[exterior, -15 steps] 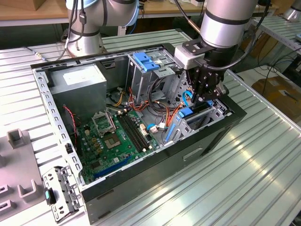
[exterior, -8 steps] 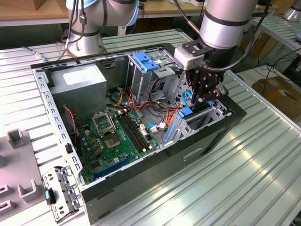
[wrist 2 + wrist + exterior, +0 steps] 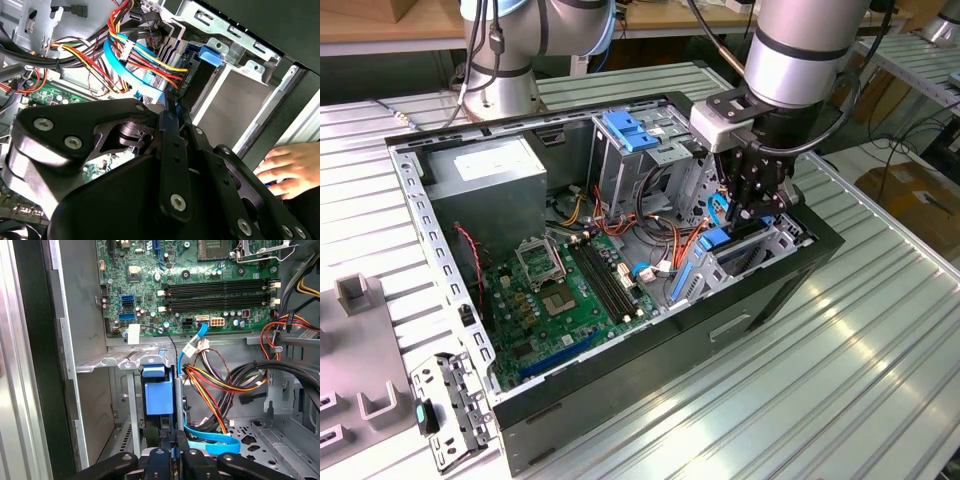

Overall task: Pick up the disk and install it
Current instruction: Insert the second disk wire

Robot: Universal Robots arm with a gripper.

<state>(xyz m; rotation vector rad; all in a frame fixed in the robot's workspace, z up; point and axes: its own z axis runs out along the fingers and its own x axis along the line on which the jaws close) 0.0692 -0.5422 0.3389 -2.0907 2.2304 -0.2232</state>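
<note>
Disk (image 3: 159, 396), blue-railed, stands on edge in pincer (image 3: 176, 447).

1. The computer case (image 3: 760, 310) lies open on the worktop (image 3: 840, 400).
2. The motherboard (image 3: 570, 300) lies flat on the case floor, toward the exterior view's left.
3. The power supply (image 3: 490, 185) sits behind the motherboard, in the rear corner.
4. The tall drive cage (image 3: 635, 160) stands to the exterior view's right of the power supply.
5. A lower drive bay (image 3: 750, 255) occupies the case's right end in the exterior view; the disk (image 3: 720, 245) sits in it.
6. The claw (image 3: 755, 205) hangs directly above the disk.
7. Cables (image 3: 650, 235) lie between the motherboard and the drive bay.
8. A bracket (image 3: 445, 410) lies on the worktop outside the case, at the exterior view's left.
</note>
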